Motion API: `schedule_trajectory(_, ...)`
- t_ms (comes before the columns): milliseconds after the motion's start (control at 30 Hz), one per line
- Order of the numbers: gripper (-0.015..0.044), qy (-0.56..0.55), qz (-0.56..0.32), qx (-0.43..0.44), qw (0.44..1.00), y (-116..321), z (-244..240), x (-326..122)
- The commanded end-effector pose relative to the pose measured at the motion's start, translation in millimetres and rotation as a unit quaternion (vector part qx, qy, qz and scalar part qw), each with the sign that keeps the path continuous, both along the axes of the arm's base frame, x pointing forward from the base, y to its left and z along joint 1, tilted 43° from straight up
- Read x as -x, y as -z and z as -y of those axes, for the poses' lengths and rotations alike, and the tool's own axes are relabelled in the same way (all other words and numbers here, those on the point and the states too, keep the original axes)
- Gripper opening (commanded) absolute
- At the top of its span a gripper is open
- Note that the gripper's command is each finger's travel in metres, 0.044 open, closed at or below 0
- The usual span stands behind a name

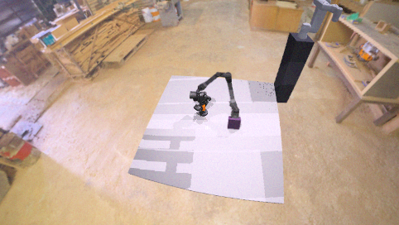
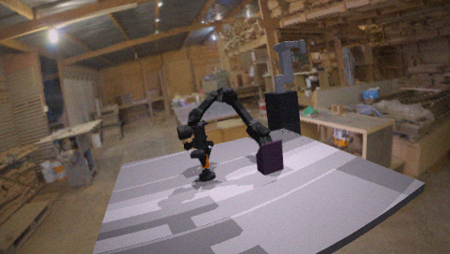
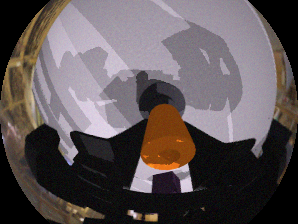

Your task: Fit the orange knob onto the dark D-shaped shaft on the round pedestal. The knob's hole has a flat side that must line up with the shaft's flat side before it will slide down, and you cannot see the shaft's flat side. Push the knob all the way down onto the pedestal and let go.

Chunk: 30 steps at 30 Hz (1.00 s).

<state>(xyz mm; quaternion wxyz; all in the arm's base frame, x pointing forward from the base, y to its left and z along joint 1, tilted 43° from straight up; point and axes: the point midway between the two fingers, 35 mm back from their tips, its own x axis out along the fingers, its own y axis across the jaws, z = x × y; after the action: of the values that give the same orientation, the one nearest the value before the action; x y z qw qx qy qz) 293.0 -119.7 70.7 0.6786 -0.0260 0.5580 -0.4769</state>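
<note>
The orange knob (image 1: 204,108) (image 2: 205,162) (image 3: 167,142) is held between the fingers of my gripper (image 3: 164,123), which is shut on it and points down. The knob is roughly upright. The dark round pedestal (image 1: 202,113) (image 2: 206,176) (image 3: 179,101) stands just below it. In the wrist view the knob's far end overlaps the pedestal's near part. The dark shaft is not clearly distinguishable, and neither is the knob's hole. Whether the knob touches the shaft, and any gap between them, is too small to tell.
The arm arches over from its purple base block (image 1: 233,123) (image 2: 270,158) (image 3: 166,184), to the right of the pedestal in the top and exterior views. Grey shadows and bands cross the pale table top (image 1: 228,174) (image 2: 289,210). A black column (image 1: 293,66) (image 2: 282,109) with a grey arm stands beyond the table.
</note>
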Motion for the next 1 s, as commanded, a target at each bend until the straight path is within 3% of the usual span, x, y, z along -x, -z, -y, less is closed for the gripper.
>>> schedule_trajectory(0, 0.0, 0.025, 0.025, 0.003, 0.999, -1.8, -0.6, -0.6)
schedule_trajectory(133, 0.0, 0.07, 0.066, 0.008, 0.995, -0.9, 0.3, -1.9)
schedule_trajectory(967, 0.0, 0.07, 0.066, 0.008, 0.995, -1.4, -0.1, -1.2)
